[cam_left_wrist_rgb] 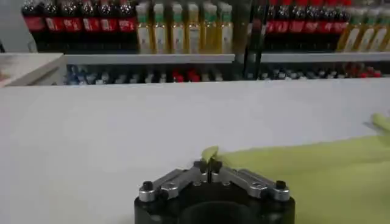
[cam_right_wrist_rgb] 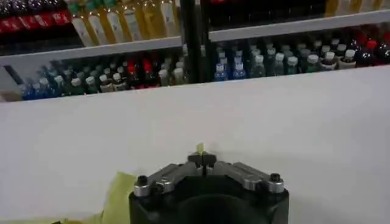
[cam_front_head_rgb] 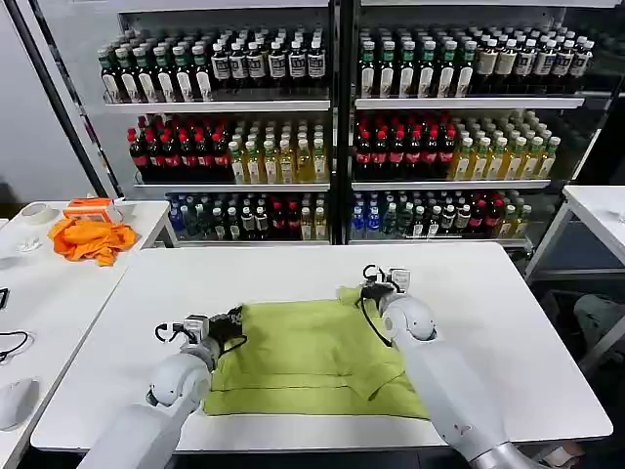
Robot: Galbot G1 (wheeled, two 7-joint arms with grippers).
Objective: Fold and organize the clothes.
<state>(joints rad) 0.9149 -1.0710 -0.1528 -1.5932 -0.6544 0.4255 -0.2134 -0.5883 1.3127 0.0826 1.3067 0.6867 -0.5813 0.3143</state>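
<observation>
Lying in a partly folded state on the white desk (cam_front_head_rgb: 508, 322), the lime T-shirt (cam_front_head_rgb: 312, 357) sits near the front edge, roughly at the centre of the head view. It already forms a rough rectangle, with a loose flap of cloth lapped over on the 3 o'clock side and no sleeve sticking out, so at least one fold looks done.

The left pincer (cam_front_head_rgb: 234, 322) is pressed together on the shirt's far corner at about 9 o'clock, a small tongue of cloth poking up between its tips in the left wrist view (cam_left_wrist_rgb: 209, 163). The right pincer (cam_front_head_rgb: 366, 290) pinches the far corner at about 1 o'clock, a sliver of lime showing at its closed tips (cam_right_wrist_rgb: 201, 159).

Judging by both far corners being held, another fold toward the front probably remains, then tidying the bundle.
</observation>
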